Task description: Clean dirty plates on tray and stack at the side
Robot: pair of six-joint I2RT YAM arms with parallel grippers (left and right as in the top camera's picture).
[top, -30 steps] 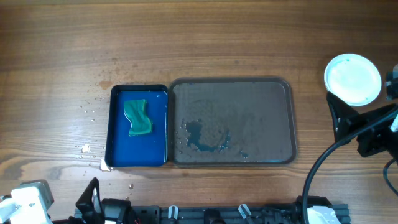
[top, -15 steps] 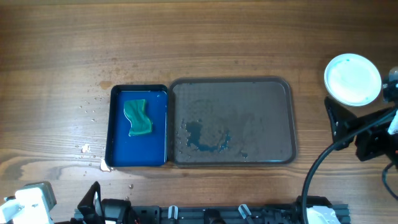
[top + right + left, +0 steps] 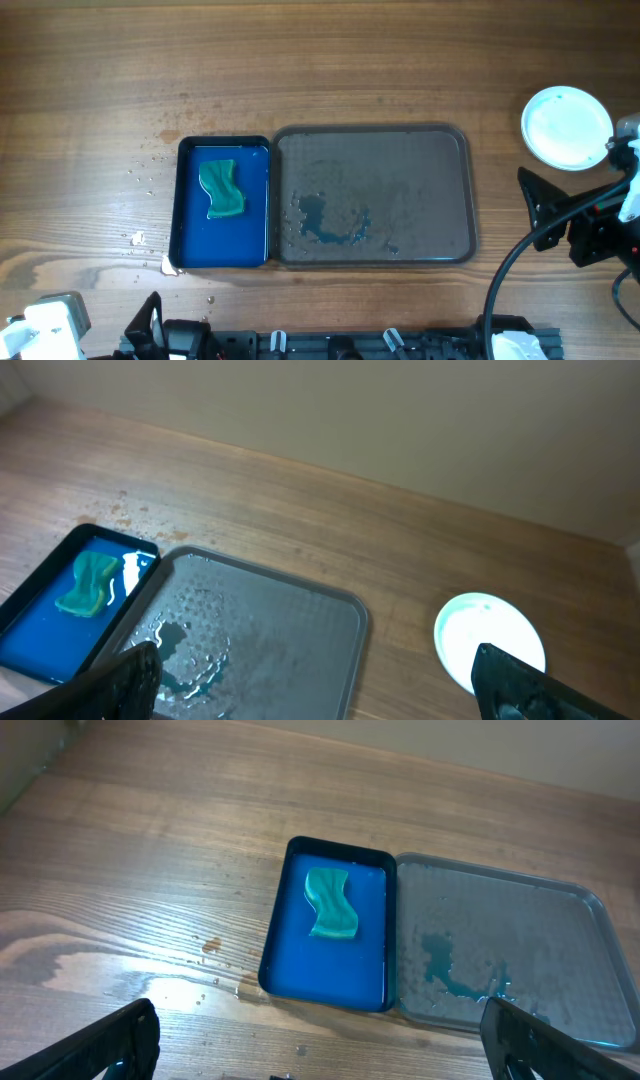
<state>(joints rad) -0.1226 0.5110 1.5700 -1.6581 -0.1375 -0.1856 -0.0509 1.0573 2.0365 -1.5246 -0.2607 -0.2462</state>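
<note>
Left gripper hangs unmoved over the near edge of the desk, spread and empty. Right gripper, also spread and empty, has slid slightly nearer. The tray holds only a blue puddle. The plate remains on the desk, right of its far corner.

Table matt grained wood, tray dull textured grey w/ wet patches, plate glossy white.
</note>
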